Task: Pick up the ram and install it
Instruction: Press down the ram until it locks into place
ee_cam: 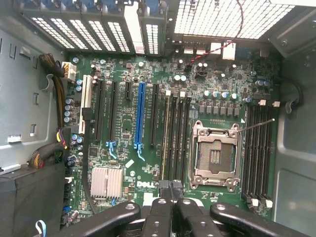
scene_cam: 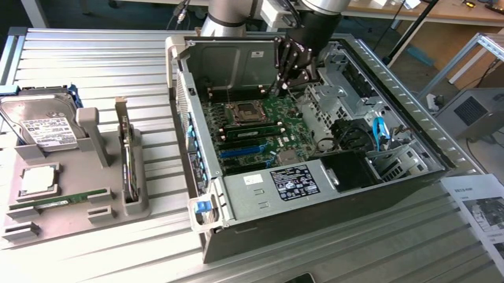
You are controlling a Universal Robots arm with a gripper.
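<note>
A ram stick (scene_cam: 61,200), long, thin and green, lies flat in a slot of the grey holder tray (scene_cam: 110,215) at the exterior view's left, far from my gripper. My gripper (scene_cam: 290,82) hangs inside the open computer case (scene_cam: 260,194), above the far part of the motherboard (scene_cam: 275,112). In the wrist view the gripper (ee_cam: 172,193) is shut with nothing between its fingers. It looks straight down on the motherboard (ee_cam: 128,123), just off the end of the memory slots (ee_cam: 175,133) beside the empty processor socket (ee_cam: 215,153). Green sticks (scene_cam: 254,126) sit in slots by the socket.
The tray also carries a hard drive (scene_cam: 43,127), a square silver processor chip (scene_cam: 38,180) and an upright expansion card (scene_cam: 124,153). Drive cages and blue cables (scene_cam: 379,132) fill the case's right side. A paper sheet (scene_cam: 480,206) lies at the right.
</note>
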